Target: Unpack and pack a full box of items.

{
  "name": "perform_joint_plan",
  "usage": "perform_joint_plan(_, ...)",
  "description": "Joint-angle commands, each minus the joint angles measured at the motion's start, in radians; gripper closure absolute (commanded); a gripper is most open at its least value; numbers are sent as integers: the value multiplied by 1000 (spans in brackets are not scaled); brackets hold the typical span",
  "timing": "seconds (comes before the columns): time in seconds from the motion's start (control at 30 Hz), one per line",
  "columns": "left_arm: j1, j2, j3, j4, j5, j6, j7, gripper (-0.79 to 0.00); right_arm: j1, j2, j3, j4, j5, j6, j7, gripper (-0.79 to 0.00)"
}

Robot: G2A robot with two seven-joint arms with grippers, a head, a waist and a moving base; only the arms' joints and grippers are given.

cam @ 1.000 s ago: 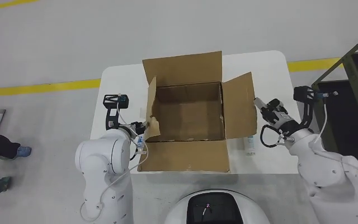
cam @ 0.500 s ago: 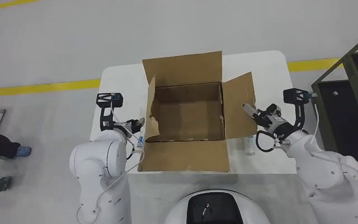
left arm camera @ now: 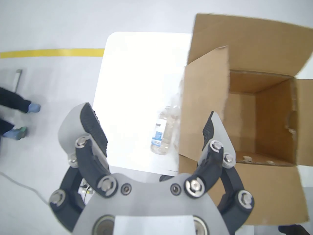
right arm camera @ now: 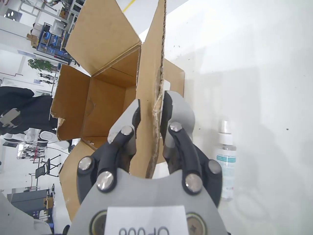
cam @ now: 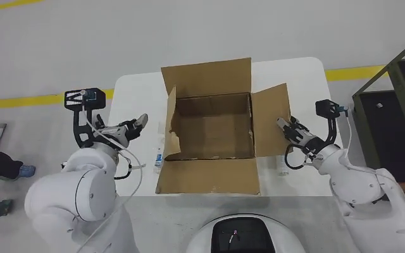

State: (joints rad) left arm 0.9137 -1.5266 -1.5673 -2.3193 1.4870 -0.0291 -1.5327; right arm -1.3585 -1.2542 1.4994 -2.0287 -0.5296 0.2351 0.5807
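I am looking down at the cardboard box [cam: 212, 104] [left arm camera: 269, 113] [right arm camera: 102, 103], which is sitting in the middle of the white table [cam: 136, 88] [left arm camera: 127, 74] [right arm camera: 244, 50] with all four flaps open. The left gripper [cam: 139, 123] [left arm camera: 149, 113] is hanging over the table's left side, apart from the box, and its two fingers are standing wide apart with nothing between them. Beyond those fingers a clear bottle [cam: 158, 158] [left arm camera: 162, 133] is lying on its side on the table, just beside the box's left flap [cam: 171, 123] [left arm camera: 205, 94], which is standing nearly upright with a ragged lower corner. On the other side, the right gripper [cam: 285, 123] [right arm camera: 151, 108] is sitting at the outer edge of the right flap [cam: 271, 126] [right arm camera: 151, 50]. Its wrist camera is showing me the cardboard running edge-on between the two fingers, which are closing in on it from both sides where the edge is torn. A spray bottle [cam: 283, 166] [right arm camera: 226, 162] with a white cap is lying on the table near that gripper, just outside the box's right wall.
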Motion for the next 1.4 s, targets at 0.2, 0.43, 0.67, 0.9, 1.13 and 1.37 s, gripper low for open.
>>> perform_joint_plan(0.2,-91,-1,214,110,8,-44,12,-785,-1,3,4,-1,6,-3,3,0)
perform_joint_plan(0.43,-132,3,330,291,218,-109,52,-785,-9,6,17,-15,22,-3,-5,0)
perform_joint_plan(0.67,-143,5,356,436,345,-118,105,-785,-22,9,37,-36,40,-6,-13,0)
perform_joint_plan(0.9,-143,8,317,467,418,-112,125,-785,-25,13,57,-42,51,-8,-16,0)
perform_joint_plan(1.13,-131,16,242,492,473,-124,136,-785,-23,18,70,-37,46,-19,-12,0)
perform_joint_plan(1.37,-136,14,200,372,417,-132,91,-785,-14,22,74,-27,54,-44,1,0)
